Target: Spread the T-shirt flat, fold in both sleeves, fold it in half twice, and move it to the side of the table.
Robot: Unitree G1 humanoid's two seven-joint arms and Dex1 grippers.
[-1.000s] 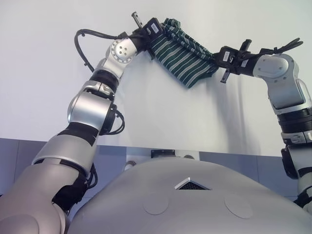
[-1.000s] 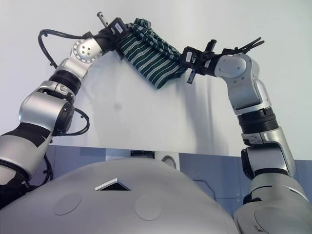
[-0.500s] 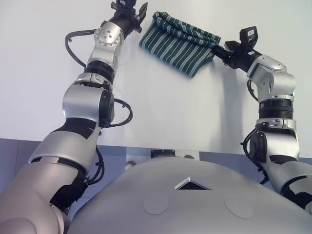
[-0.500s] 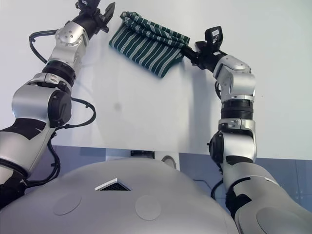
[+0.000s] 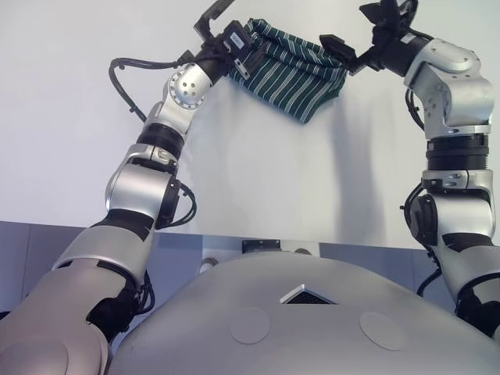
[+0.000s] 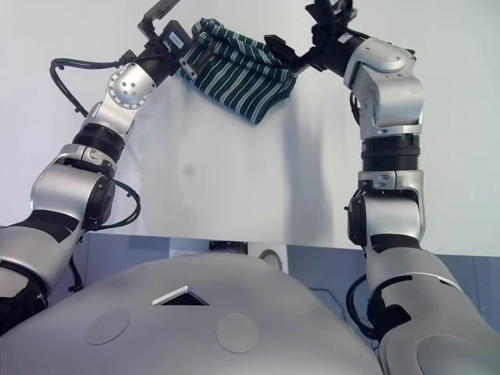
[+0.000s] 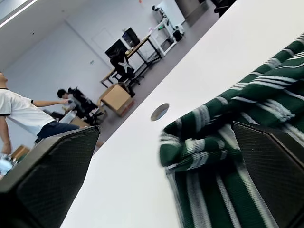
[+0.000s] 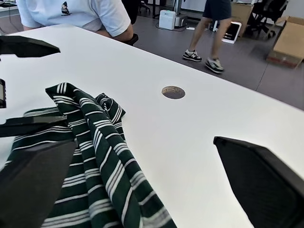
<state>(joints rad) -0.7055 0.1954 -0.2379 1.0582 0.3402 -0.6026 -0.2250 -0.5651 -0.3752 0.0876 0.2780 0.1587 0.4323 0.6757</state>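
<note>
T-shirt [image 5: 293, 74] is folded on the table [image 5: 258, 172], so we hold our left gripper [image 5: 237, 44] and right gripper [image 5: 358, 33] wide open, gripping nothing.

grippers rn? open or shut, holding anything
left gripper: open, at the T-shirt edge, not gripping it
right gripper: open, holding nothing

The T-shirt [image 5: 293, 78] is dark green with thin white stripes, some running in pairs. The table [image 5: 258, 180] under it is plain white, with one grey round plug [image 8: 173, 92] set in it. My left gripper [image 7: 165, 128] is black, its pads [image 7: 47, 175] cross-hatched in a fine mesh; my right gripper [image 8: 142, 142] is plain black.
</note>
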